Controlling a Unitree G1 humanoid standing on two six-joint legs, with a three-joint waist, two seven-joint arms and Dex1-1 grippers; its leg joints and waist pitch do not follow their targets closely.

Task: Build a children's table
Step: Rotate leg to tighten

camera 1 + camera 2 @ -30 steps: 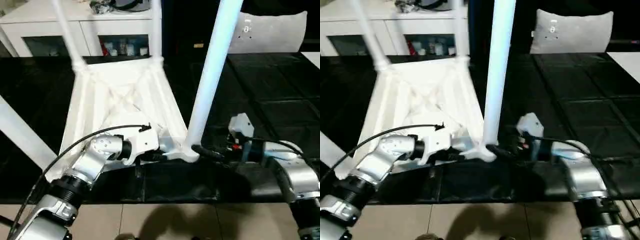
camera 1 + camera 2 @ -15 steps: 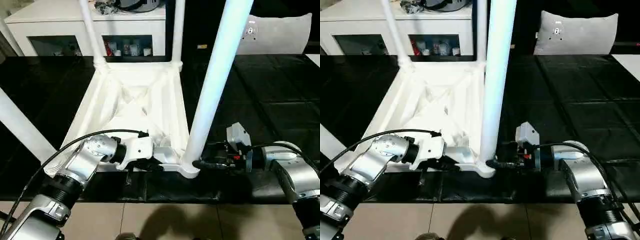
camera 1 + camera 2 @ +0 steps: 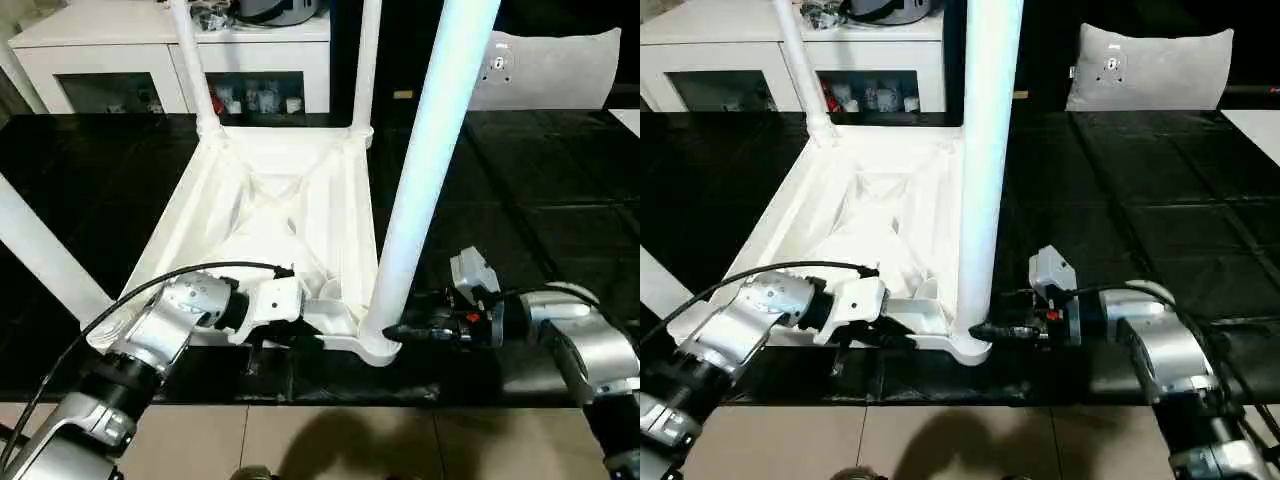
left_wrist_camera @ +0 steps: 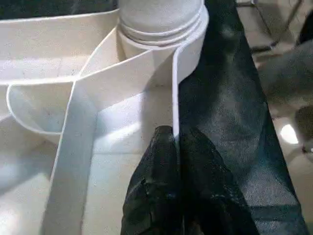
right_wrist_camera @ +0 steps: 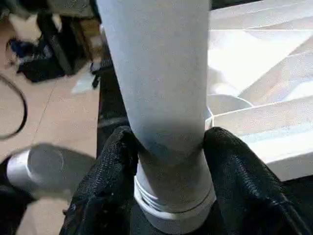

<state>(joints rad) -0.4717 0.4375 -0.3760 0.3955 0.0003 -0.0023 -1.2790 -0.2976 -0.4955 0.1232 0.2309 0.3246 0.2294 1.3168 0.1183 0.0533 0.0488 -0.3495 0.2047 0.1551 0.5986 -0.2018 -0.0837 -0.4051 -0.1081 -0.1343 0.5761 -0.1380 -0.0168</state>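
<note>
Nearest me, my left gripper (image 4: 176,142) is pinched shut on the near rim of the upside-down table top (image 3: 270,215), and my right gripper (image 5: 168,161) is clamped around the base of the near-right leg (image 3: 425,170), right where it enters its corner socket (image 3: 380,345). The table sits on the black work surface (image 3: 560,200), other legs pointing up, white cabinet (image 3: 130,50) behind. My worry: this leg leans a bit, so if I twist or push off-axis it could jam or drag the top off the near edge.
</note>
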